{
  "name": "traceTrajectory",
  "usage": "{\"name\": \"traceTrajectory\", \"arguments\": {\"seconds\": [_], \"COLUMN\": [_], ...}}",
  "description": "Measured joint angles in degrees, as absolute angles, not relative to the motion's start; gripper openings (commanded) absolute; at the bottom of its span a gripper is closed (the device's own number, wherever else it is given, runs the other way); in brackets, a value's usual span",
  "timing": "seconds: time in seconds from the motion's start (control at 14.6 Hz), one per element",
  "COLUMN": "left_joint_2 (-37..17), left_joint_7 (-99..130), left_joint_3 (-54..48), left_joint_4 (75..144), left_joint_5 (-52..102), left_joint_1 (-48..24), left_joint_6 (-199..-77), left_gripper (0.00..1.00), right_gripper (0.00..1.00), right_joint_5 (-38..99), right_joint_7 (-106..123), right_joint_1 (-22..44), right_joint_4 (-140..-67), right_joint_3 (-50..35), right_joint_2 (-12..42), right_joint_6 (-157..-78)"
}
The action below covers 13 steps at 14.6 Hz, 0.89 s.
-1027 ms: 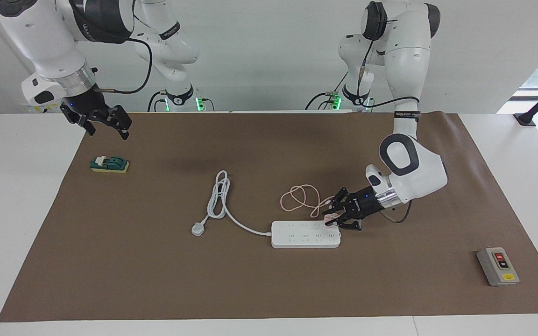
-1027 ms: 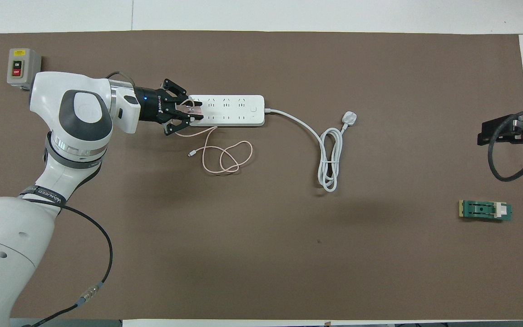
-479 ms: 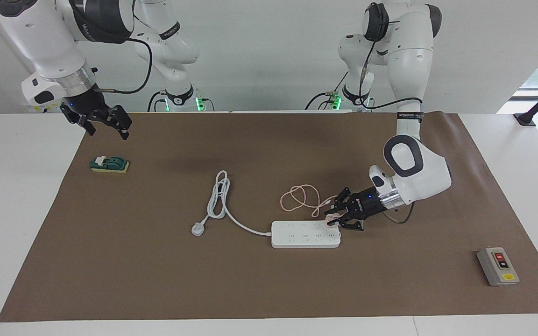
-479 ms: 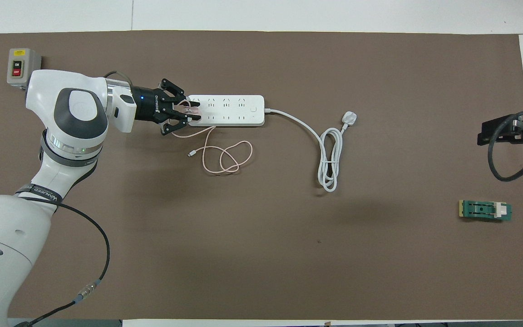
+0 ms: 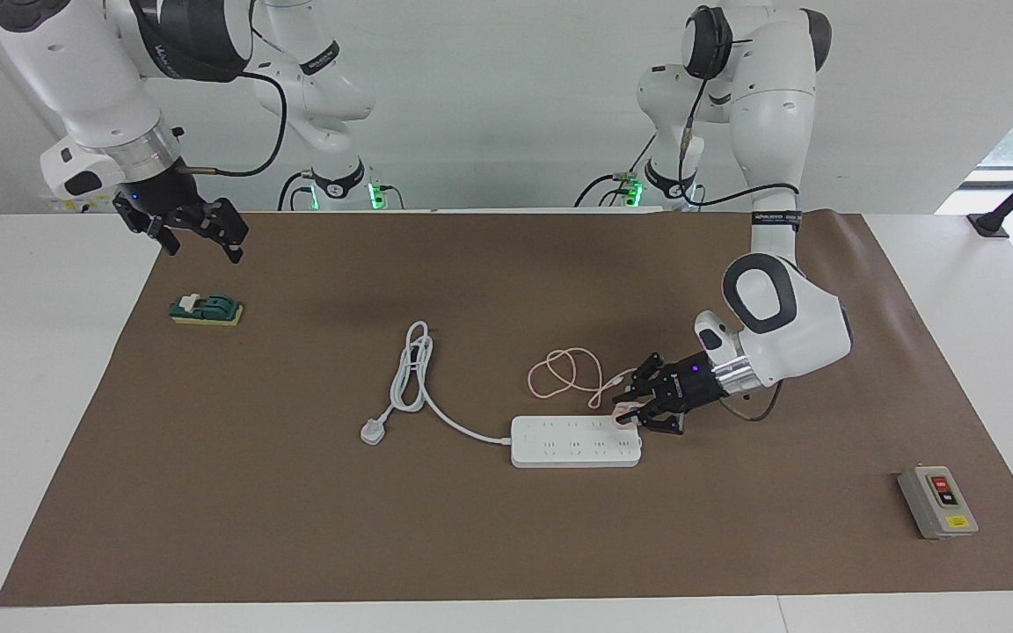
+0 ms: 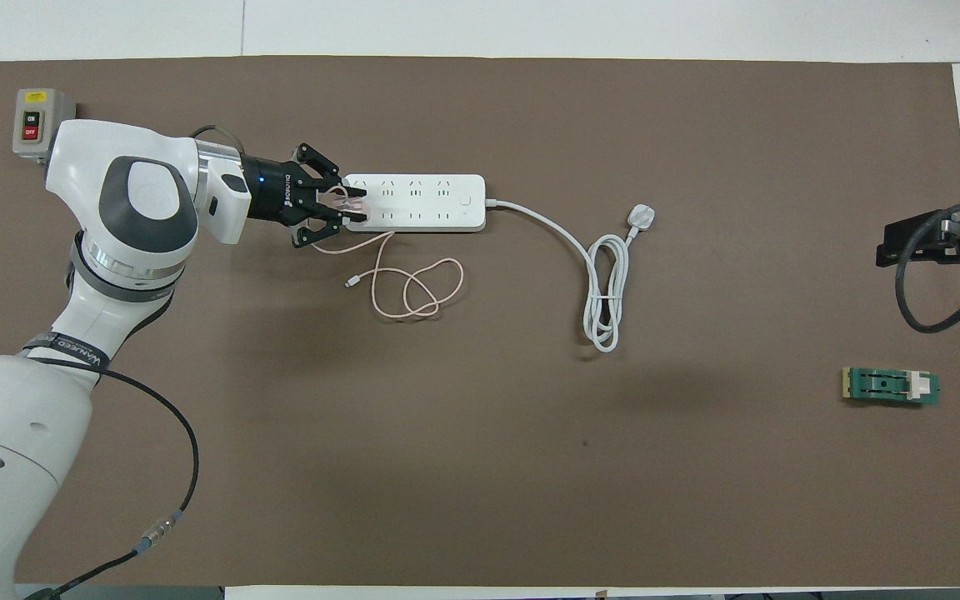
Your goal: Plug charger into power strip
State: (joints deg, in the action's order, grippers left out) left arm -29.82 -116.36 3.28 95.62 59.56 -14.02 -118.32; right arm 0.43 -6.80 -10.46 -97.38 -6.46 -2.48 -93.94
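Note:
The white power strip (image 5: 572, 442) (image 6: 430, 202) lies flat on the brown mat. My left gripper (image 5: 625, 415) (image 6: 355, 204) reaches in sideways, low over the strip's end toward the left arm's end of the table. It is shut on the small pink charger (image 5: 623, 417) (image 6: 352, 202), which sits against the end sockets. I cannot tell whether its pins are in. The charger's thin pink cable (image 5: 566, 373) (image 6: 413, 292) lies looped on the mat, nearer to the robots than the strip. My right gripper (image 5: 204, 230) (image 6: 930, 242) waits open in the air near the right arm's end.
The strip's thick cord runs to a coil (image 5: 410, 369) (image 6: 605, 292) and a white three-pin plug (image 5: 372, 432) (image 6: 642, 217). A grey button box (image 5: 937, 501) (image 6: 34, 123) stands at the left arm's end. A green switch block (image 5: 206, 309) (image 6: 891, 387) lies nearer to the robots than the right gripper.
The left arm's wrist has drawn back slightly toward its own end of the table, still holding the charger at the strip's end. The right arm has not moved.

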Motion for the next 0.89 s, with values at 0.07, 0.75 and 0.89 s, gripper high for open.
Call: {"name": "traceTrajectory", "arguments": {"seconds": [0.07, 0.75, 0.89], "left_joint_2": [-29.86, -30.44, -30.55], "left_joint_7": [-116.36, -116.67, -116.51], "left_joint_3": [3.28, 3.08, 3.02], "left_joint_4": [95.58, 94.01, 93.89], "left_joint_5": [59.54, 56.27, 56.22], "left_joint_1": [-14.02, -14.02, -14.07], "left_joint_6": [-118.3, -117.51, -117.49], "left_gripper": [0.0, 0.0, 0.0], "right_gripper": [1.0, 1.0, 1.0], "right_joint_5": [0.43, 0.43, 0.43], "right_joint_7": [-6.8, -6.8, -6.8], "right_joint_1": [-10.46, -10.46, -10.46], "right_joint_4": [-97.38, -97.38, -97.38], "right_joint_3": [-6.46, -6.46, -6.46], "right_joint_2": [-2.48, -2.48, -2.48], "right_joint_6": [-93.94, -93.94, -93.94]}}
